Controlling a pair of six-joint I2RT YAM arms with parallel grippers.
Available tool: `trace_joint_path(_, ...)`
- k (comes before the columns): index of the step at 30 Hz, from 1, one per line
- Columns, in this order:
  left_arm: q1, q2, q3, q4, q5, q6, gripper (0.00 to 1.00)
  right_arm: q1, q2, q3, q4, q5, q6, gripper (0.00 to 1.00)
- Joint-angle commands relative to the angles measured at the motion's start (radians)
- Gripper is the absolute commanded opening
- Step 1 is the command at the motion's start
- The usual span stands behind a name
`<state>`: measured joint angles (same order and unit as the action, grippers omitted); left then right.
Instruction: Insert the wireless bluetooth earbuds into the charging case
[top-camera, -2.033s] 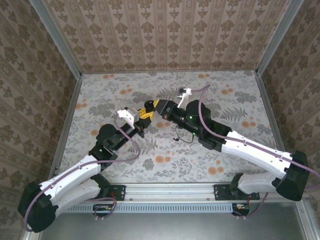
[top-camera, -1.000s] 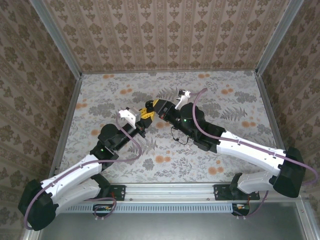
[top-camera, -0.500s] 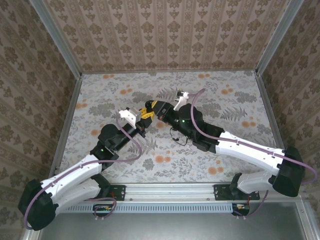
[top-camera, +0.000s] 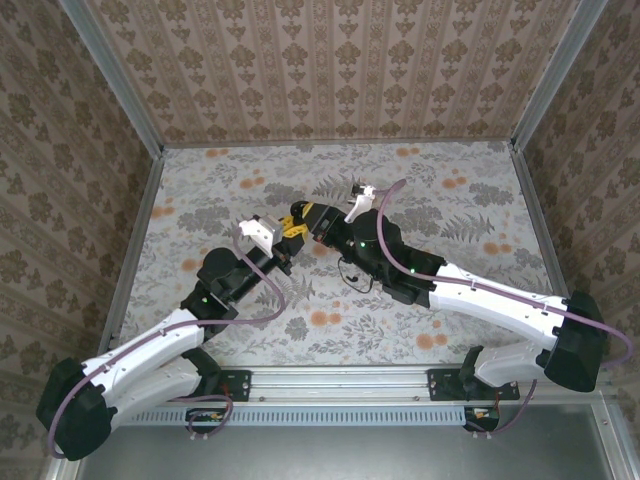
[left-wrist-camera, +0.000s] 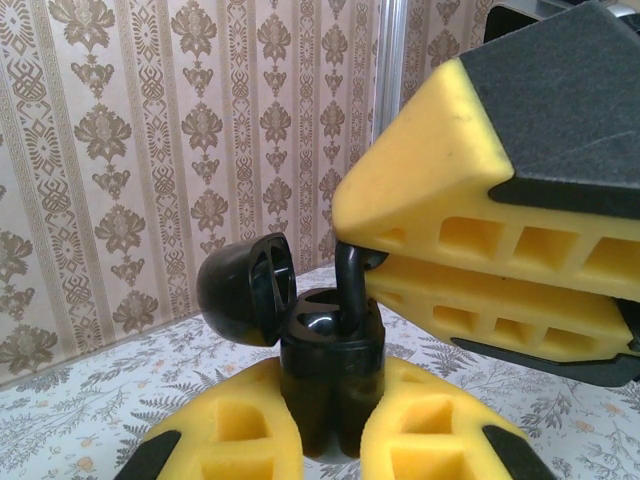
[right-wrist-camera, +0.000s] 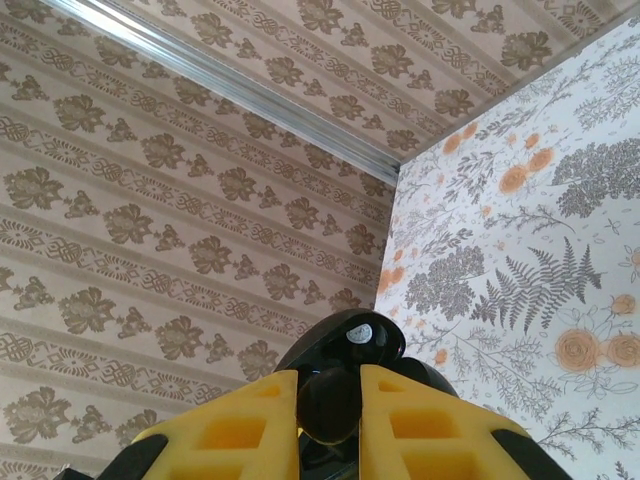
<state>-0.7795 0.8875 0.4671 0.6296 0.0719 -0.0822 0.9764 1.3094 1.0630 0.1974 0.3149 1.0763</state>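
Observation:
My left gripper (left-wrist-camera: 333, 392) is shut on the black charging case (left-wrist-camera: 330, 365) and holds it upright, with the lid (left-wrist-camera: 243, 290) swung open to the left. A black earbud (left-wrist-camera: 352, 283) stands with its stem down in the case's right-hand socket. Its head is pinched between the yellow fingers (left-wrist-camera: 470, 200) of my right gripper (right-wrist-camera: 330, 392). In the right wrist view the earbud (right-wrist-camera: 328, 405) sits between the pads, with the open lid (right-wrist-camera: 348, 340) just beyond. From above, the left gripper (top-camera: 288, 229) and the right gripper (top-camera: 310, 219) meet over mid-table.
The table (top-camera: 470, 210) has a floral cloth. Patterned walls (top-camera: 330, 70) with metal corner posts (top-camera: 120, 80) close it in on three sides. A black cable (top-camera: 352, 272) loops under the right arm. Open cloth lies to the right and at the back.
The right arm has eased down a little, bringing the earbud closer onto the case. The left arm has held still with the case.

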Motion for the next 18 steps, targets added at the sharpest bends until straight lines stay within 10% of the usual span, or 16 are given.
trace_joint_path(1, -0.009, -0.008, 0.031, 0.074, -0.027, 0.016, 0.0, 0.018, -0.001, -0.001, -0.055, 0.019, -0.007, 0.2)
trace_joint_path(18, -0.009, -0.009, 0.031, 0.082, -0.027, 0.018, 0.0, 0.028, -0.022, 0.022, -0.098, 0.031, -0.035, 0.32)
